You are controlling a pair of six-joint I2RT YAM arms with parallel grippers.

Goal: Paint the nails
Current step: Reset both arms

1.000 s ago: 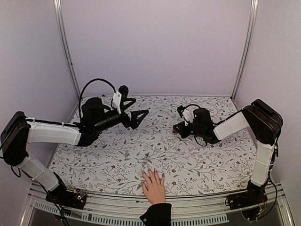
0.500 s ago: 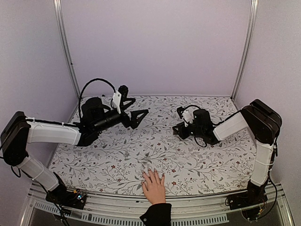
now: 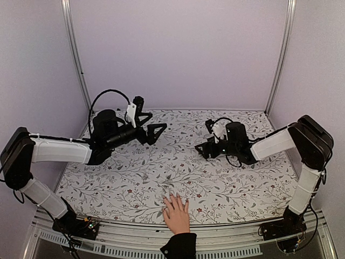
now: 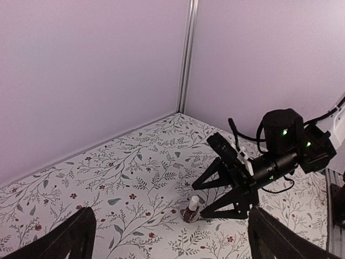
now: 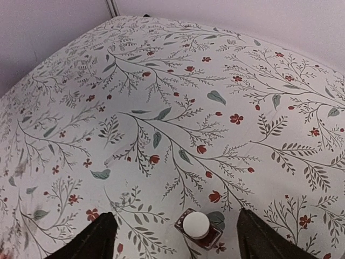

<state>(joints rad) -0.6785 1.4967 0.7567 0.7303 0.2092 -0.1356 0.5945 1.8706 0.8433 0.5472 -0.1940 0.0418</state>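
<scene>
Polish bottle, capped, stood on the table between the jaws of my right gripper, which had just sprung apart, while my left gripper hung spread wide and the nails on the hand at the near edge waited well apart, painting seemingly unstarted.

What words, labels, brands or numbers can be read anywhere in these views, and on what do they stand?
No text can be read in any view.
Small dark-red bottle: plain white cap, no label showing.
Floral table cover: leaf and flower pattern only, no lettering.
Right arm: green lights, no legible markings.
</scene>
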